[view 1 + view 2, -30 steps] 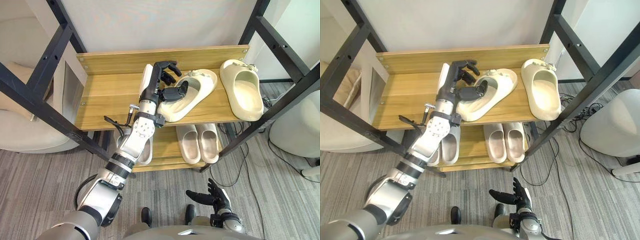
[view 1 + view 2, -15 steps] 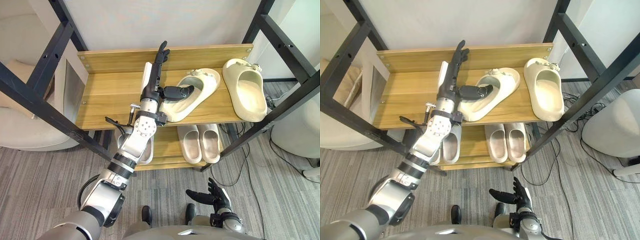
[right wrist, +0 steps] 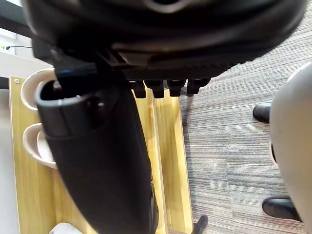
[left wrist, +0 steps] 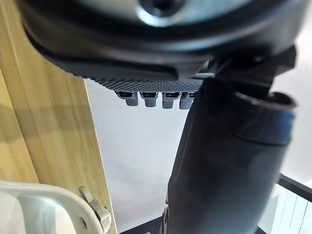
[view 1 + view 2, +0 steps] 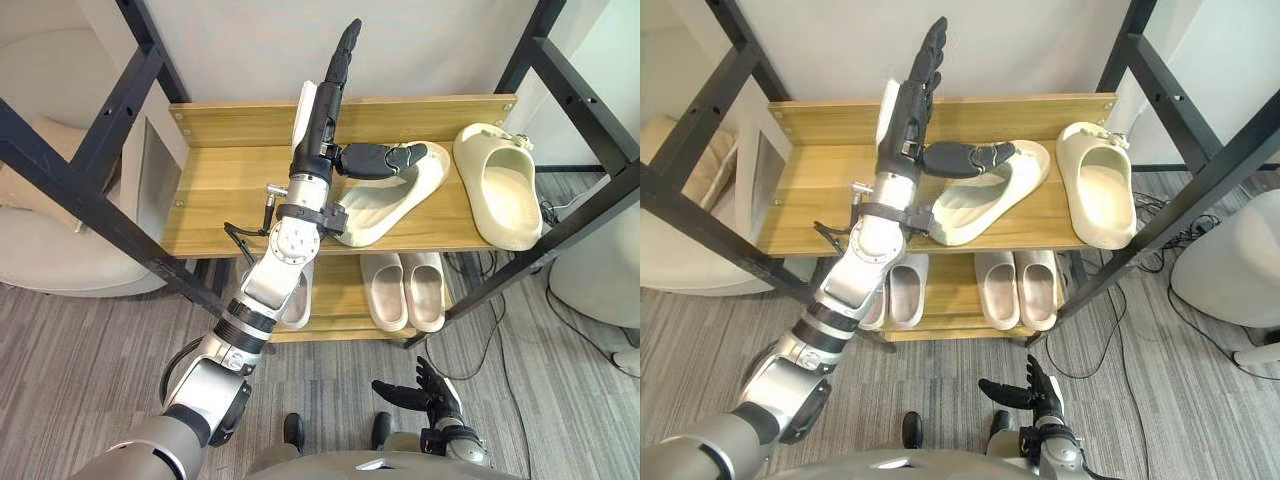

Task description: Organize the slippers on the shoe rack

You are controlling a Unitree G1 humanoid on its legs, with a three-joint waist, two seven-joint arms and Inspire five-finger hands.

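With the left robot hand (image 5: 318, 118) flat-open, thumb stretched over the skewed slipper (image 5: 385, 202) on the rack's top shelf (image 5: 220, 200) and gripping nothing, a careless nudge could slide it off the front edge or against its mate (image 5: 497, 190)

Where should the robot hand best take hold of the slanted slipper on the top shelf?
Probably by the raised toe strap of the slanted slipper, coming from its heel end, nearer the robot: the strap's mouth opens that way, admitting a thumb. The left robot hand is open beside it.
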